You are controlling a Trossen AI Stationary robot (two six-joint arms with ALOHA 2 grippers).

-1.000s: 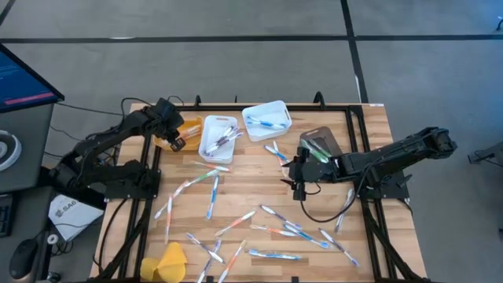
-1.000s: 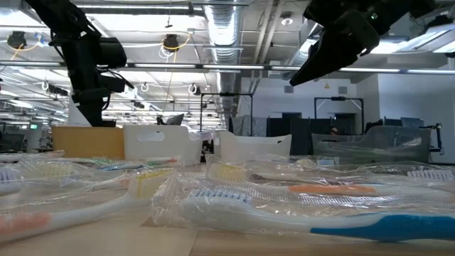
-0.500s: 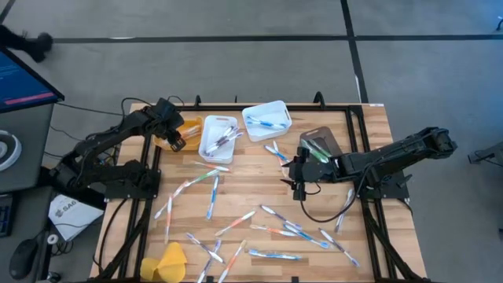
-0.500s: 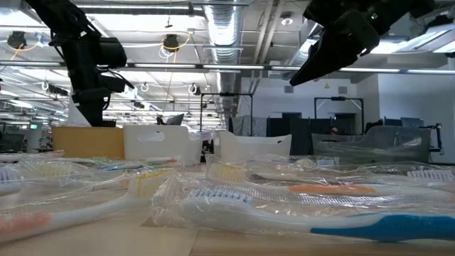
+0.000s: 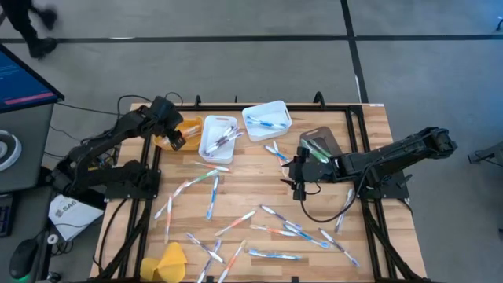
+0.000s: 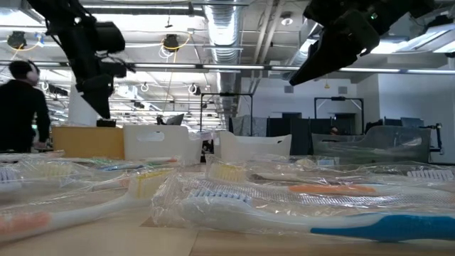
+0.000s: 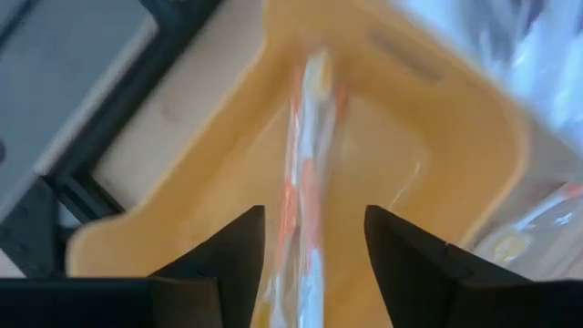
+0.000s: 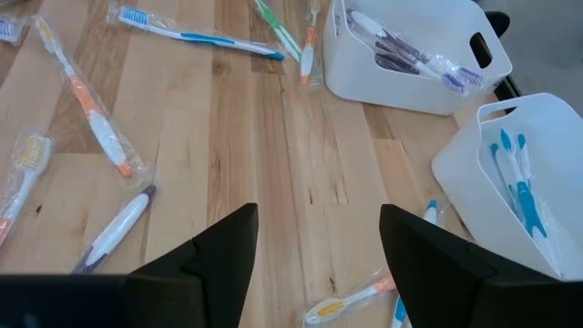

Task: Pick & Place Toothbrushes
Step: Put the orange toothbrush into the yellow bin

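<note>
While our left claw (image 5: pixel 176 141) hangs over the orange bin (image 5: pixel 187 128) at the worktop's far left, its fingers (image 7: pixel 223 264) stand spread, and a wrapped orange toothbrush (image 7: pixel 305 182) lies blurred between them in the bin below; we cannot tell whether it is touched. Our right claw (image 5: pixel 298 187) hovers near the worktop (image 5: pixel 244 200) middle, fingers (image 8: pixel 214 255) spread and empty. Around it dozens of toothbrushes (image 5: pixel 271 255) lie scattered, more sitting in the two white bins (image 5: pixel 218 138). We judge each brush light and stiff, but its clear wrapper looks slippery and loose. Best to pinch across the mid-handle, where the stick is firm, not the crinkly wrapper ends.
</note>
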